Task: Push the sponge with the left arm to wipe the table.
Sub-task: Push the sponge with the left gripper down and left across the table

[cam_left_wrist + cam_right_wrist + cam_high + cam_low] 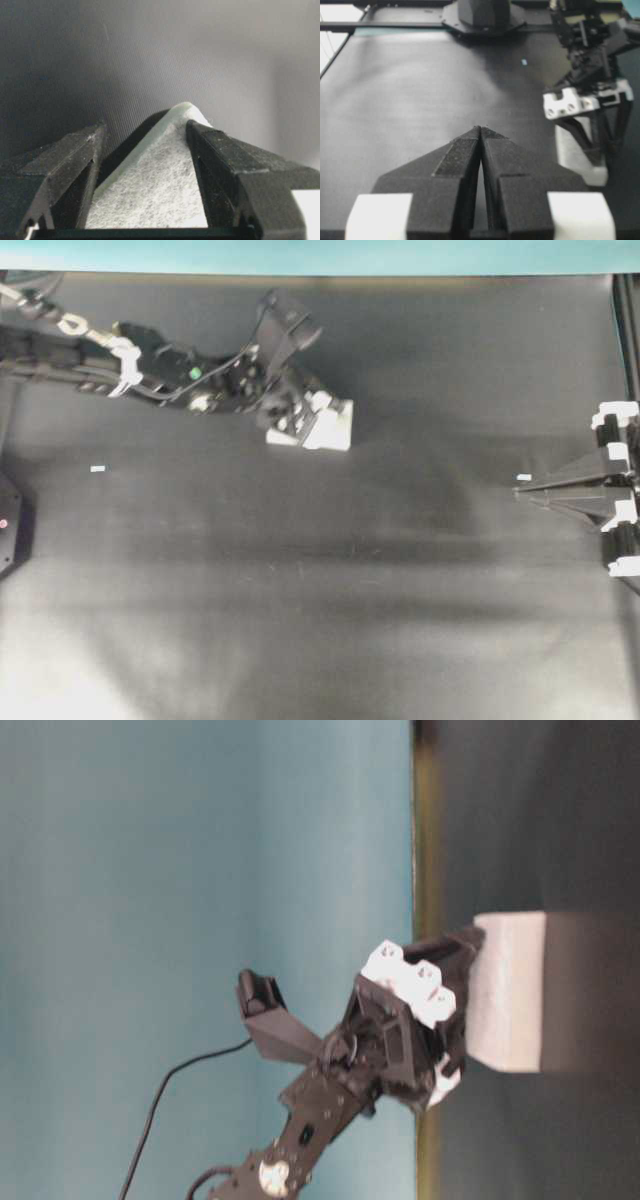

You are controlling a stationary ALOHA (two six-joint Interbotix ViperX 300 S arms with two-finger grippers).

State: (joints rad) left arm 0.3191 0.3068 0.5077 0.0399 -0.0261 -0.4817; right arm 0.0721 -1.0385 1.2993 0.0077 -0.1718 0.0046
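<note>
The white sponge point(332, 426) lies on the black table point(350, 600) at the upper middle. The left arm point(150, 370) reaches in from the upper left, and my left gripper point(308, 422) stands over the sponge with a finger on each side, closed on it. In the left wrist view the sponge point(160, 195) fills the space between the black fingers point(220, 160); the right finger presses its edge. The sponge also shows in the table-level view point(510, 990) and the right wrist view point(577, 160). My right gripper point(520, 492) is shut and empty at the right edge point(481, 129).
A teal strip point(320, 255) runs along the table's far edge. A tiny white fleck point(97, 469) lies at the left and another point(524, 477) just by the right gripper's tip. A black arm base point(8, 525) sits at the left edge.
</note>
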